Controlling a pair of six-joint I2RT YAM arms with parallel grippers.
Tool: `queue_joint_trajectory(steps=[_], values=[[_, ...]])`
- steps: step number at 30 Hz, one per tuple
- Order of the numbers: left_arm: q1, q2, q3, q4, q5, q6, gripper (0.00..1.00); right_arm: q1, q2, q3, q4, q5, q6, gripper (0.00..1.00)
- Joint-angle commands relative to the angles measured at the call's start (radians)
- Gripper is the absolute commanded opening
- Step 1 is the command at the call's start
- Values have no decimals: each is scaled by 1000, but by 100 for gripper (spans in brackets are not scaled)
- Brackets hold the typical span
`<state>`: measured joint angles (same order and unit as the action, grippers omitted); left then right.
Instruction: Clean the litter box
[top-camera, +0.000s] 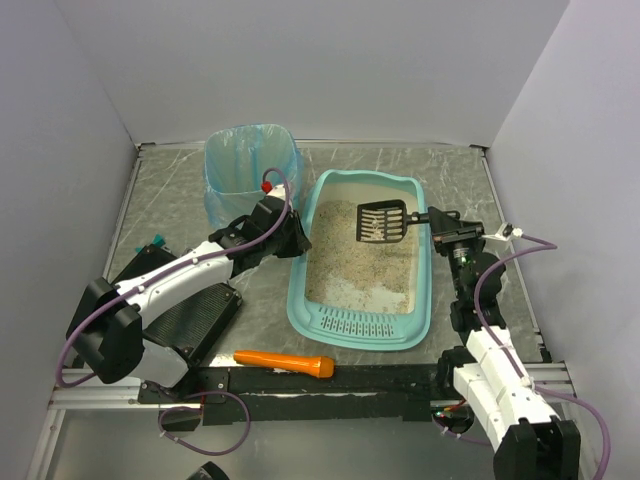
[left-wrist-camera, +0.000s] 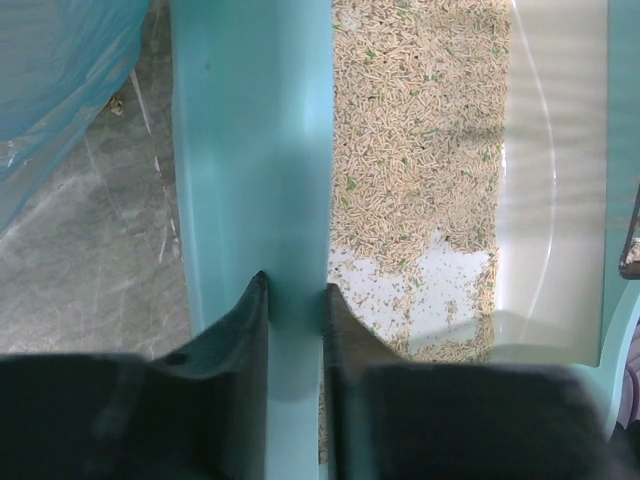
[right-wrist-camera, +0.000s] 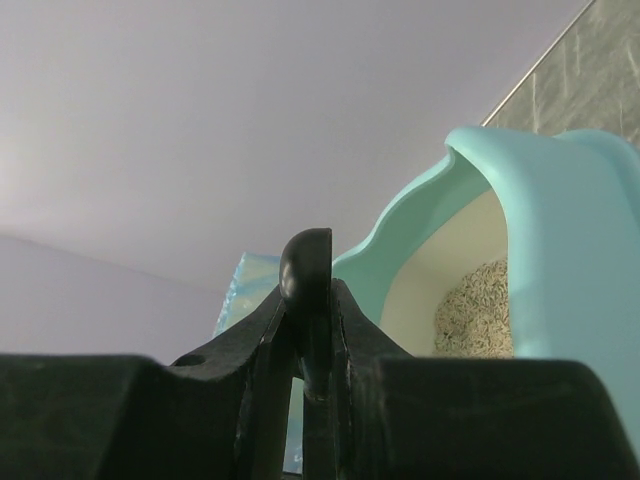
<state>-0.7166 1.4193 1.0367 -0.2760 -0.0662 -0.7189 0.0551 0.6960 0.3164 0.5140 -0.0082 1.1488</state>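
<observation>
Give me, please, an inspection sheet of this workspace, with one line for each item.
Surface: grey marbled table.
Job's things: teal litter box mid-table, slotted lip toward the arms; beige litter inside, with one bare patch; black slotted scoop over the litter.
Clutter: blue-bagged bin beyond the box's left corner; orange object at the near edge; flat black case under the left arm.
Grippers: left gripper shut on the box's left rim; right gripper shut on the scoop's handle.
Cables: purple cables loop along both arms.
Surroundings: plain white walls; nothing else seen.
</observation>
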Motion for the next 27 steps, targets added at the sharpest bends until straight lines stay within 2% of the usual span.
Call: queue_joint_trajectory(steps=[1,2,3,4,8,10,11,14,17,20,23,27], values=[[2,-28,37,34,37,-50,29,-9,-21,35,6,4,-2,0],[2,-31,34,32,34,-50,33,-8,3,26,65,-47,-6,0],[2,-39,34,28,19,-47,49,-8,31,35,119,-108,-6,0],[2,-42,33,21,13,-45,53,-12,55,45,135,-196,6,0],[2,-71,39,4,0,-22,60,-23,25,47,67,-101,13,0],[2,-105,20,20,-6,-17,74,-18,39,64,90,-189,-6,0],[2,-115,13,27,-9,-20,87,-18,39,78,27,-182,-6,0],[2,-144,3,29,3,-14,99,-34,-19,82,-78,-50,18,0],[2,-174,-13,14,-12,-20,99,-34,-10,38,27,-137,54,0],[2,-204,-35,-6,-35,-25,97,-34,10,62,-81,-105,95,0],[2,-246,-55,-28,-64,-33,97,-29,71,61,72,-208,140,0],[3,-318,-113,-51,-110,-47,97,-9,91,171,-99,-152,123,0]])
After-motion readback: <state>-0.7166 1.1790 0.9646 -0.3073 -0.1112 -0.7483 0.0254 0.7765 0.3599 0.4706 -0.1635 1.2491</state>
